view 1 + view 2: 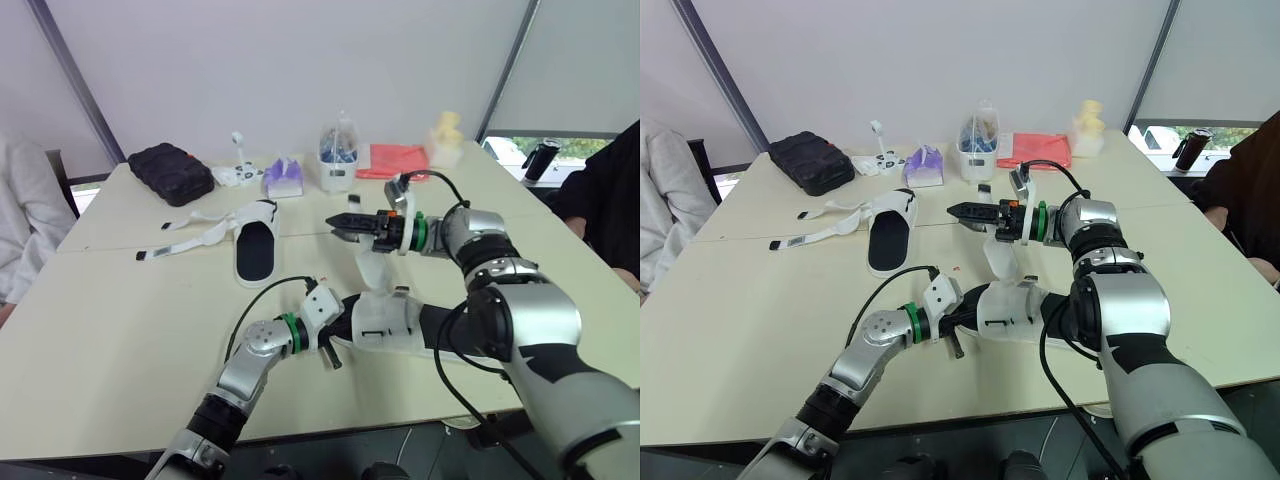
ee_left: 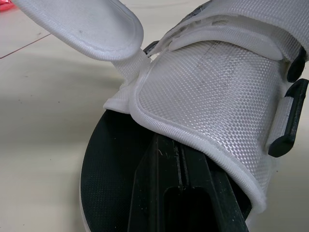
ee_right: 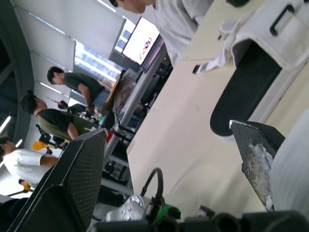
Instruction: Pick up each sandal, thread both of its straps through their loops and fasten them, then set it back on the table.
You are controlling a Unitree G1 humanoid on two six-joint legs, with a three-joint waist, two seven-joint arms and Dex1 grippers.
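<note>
Left eye view: right gripper (image 1: 333, 223), spread wide, beside the near sandal's (image 1: 395, 326) raised strap (image 1: 375, 268); left gripper (image 1: 328, 346) at its end, shut.

The near sandal (image 1: 400, 325) lies on the table (image 1: 120, 320), the far sandal (image 1: 257, 250) behind it, leftward.

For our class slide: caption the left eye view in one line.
Left gripper at the near sandal, open right gripper by its raised strap, second sandal behind.
</note>
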